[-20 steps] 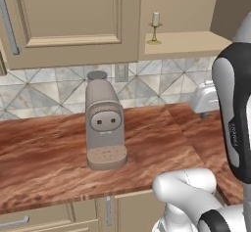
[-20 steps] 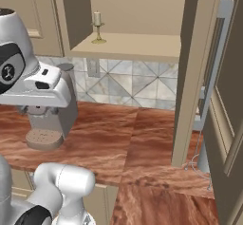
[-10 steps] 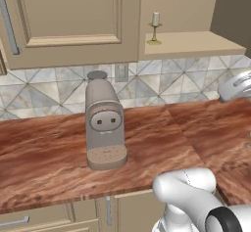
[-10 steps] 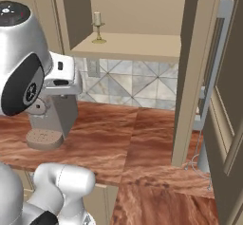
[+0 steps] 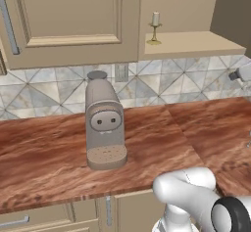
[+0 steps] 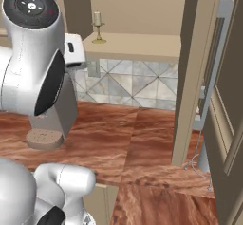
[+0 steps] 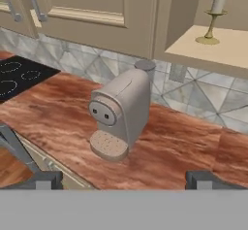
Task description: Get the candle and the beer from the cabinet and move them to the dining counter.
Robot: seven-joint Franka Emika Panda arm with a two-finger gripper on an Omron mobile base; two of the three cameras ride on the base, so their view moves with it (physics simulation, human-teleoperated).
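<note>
Risk comes first for us: from the left base view we judge that a reach up to the shelf could clip the shelf edge or tip the candle (image 5: 155, 28), because its brass holder stands on a small round foot and the stick is tall for that foot. In this view the candle stands upright on the bare shelf of the cabinet (image 5: 196, 44), near the shelf's inner corner, above the coffee machine (image 5: 103, 123) on the wood counter (image 5: 44, 152); we see no beer on the shelf. From the right base view the arm fills the left side, the candle (image 6: 98, 28) stands beyond it on the shelf, and the open cabinet door (image 6: 223, 72) hangs close on the right, something we think a wide swing could strike. In the hand view the gripper (image 7: 124, 178) has its jaws spread wide and holding nothing; the candle (image 7: 214, 14) sits far up and to the right of them, well apart, with the coffee machine (image 7: 121, 110) straight ahead between the tips, so a direct advance would meet the machine first.
</note>
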